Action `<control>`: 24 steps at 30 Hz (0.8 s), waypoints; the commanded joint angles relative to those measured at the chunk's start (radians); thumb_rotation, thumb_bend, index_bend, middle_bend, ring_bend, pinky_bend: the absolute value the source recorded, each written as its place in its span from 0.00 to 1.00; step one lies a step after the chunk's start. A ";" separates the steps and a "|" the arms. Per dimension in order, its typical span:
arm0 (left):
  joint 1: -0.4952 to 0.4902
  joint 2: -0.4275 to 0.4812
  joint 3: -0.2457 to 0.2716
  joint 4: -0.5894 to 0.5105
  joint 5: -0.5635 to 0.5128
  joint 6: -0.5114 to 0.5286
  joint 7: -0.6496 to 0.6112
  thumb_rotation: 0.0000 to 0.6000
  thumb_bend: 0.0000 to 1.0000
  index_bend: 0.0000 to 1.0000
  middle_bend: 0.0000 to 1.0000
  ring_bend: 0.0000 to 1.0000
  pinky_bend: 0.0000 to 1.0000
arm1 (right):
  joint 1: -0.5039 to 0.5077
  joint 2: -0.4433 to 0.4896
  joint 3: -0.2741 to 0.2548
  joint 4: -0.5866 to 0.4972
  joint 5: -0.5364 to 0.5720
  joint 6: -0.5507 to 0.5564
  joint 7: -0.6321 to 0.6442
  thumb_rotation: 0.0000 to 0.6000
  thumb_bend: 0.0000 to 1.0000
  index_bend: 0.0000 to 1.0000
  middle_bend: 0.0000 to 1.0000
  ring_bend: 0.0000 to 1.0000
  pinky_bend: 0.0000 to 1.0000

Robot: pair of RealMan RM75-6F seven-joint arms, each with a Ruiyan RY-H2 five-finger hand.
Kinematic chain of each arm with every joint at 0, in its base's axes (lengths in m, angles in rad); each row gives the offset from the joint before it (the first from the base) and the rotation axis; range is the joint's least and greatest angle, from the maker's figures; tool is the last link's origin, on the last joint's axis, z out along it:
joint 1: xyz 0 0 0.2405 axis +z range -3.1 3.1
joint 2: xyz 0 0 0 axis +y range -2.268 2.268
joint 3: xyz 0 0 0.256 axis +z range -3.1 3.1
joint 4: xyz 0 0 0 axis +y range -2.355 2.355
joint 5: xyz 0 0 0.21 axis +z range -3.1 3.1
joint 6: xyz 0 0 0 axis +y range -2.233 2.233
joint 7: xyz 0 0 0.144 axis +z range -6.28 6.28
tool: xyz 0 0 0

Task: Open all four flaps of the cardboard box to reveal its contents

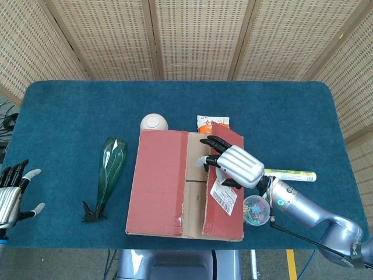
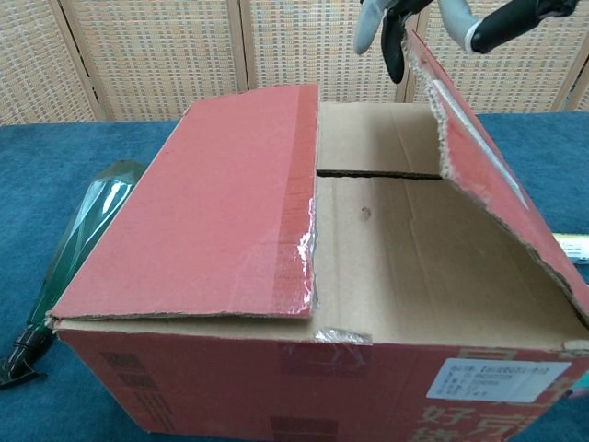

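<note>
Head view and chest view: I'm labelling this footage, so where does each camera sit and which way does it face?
Head view: high up, looking down on the table and box; shows the left hand and the right hand on the right flap.
Chest view: low, close to the box's near side, facing forward toward the screens; only the right hand's fingers show, at top.
Shared: box, right flap, right hand, green bottle.

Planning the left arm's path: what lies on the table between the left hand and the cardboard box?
In the head view, a green bottle lies between the left hand and the cardboard box.
</note>
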 commanded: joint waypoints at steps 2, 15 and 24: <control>-0.001 0.000 -0.001 0.000 0.001 0.000 0.001 1.00 0.20 0.18 0.00 0.00 0.00 | -0.006 0.033 0.007 -0.008 0.005 0.008 -0.004 1.00 1.00 0.32 0.47 0.03 0.00; -0.007 -0.003 -0.005 -0.005 0.000 0.001 0.021 1.00 0.20 0.18 0.00 0.00 0.00 | -0.014 0.151 0.027 -0.034 0.019 -0.001 -0.014 1.00 1.00 0.32 0.47 0.03 0.00; -0.010 -0.005 -0.004 -0.013 -0.001 -0.001 0.038 1.00 0.20 0.18 0.00 0.00 0.00 | -0.029 0.211 0.032 -0.031 0.026 -0.007 -0.014 1.00 1.00 0.32 0.47 0.03 0.00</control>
